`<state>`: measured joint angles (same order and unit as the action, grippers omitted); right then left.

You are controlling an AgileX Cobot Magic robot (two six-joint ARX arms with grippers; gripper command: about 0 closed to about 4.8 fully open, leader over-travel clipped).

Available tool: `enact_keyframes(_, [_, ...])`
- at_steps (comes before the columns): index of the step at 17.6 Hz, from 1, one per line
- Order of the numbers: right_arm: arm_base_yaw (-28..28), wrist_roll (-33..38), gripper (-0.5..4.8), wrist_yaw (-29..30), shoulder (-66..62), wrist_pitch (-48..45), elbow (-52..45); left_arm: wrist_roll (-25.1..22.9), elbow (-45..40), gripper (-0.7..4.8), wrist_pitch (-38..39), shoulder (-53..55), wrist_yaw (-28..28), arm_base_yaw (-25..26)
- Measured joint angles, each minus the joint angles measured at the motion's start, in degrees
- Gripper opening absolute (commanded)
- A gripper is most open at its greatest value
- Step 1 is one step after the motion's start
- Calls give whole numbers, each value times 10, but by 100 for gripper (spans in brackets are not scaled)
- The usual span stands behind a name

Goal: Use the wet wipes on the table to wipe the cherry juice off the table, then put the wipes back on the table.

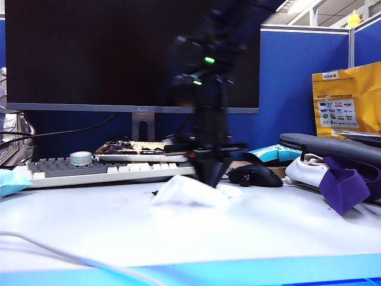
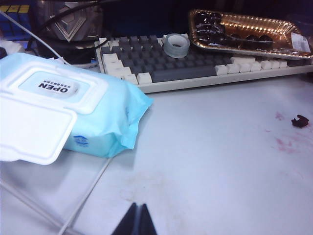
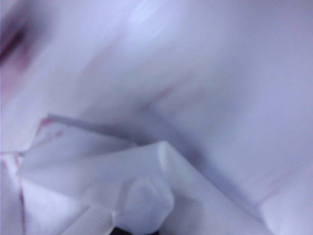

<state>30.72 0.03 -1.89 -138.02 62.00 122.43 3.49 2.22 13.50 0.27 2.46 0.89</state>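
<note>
Two arms share this table (image 1: 89,229), and we sweep across it from the left. Our left gripper (image 2: 137,221) hovers low with its fingers pressed together on nothing, beside the blue wipe pack (image 2: 73,117). Further along, cherry juice (image 2: 286,143) smears the white surface in front of the keyboard (image 2: 195,66). At the middle, our right gripper (image 1: 209,176) points down, pinching the wet wipes (image 1: 190,193) against the tabletop; the mouse (image 1: 256,176) sits just beyond.
</note>
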Motion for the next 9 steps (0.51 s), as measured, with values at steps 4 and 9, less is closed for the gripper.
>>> enact_keyframes(4, [-15,8,-6,196,-8,-30,-1,0,0,-4,0,0,0,0])
enact_keyframes(9, [52,-41,-6,293,-18,122,-8,0,0,-4,0,0,0,0])
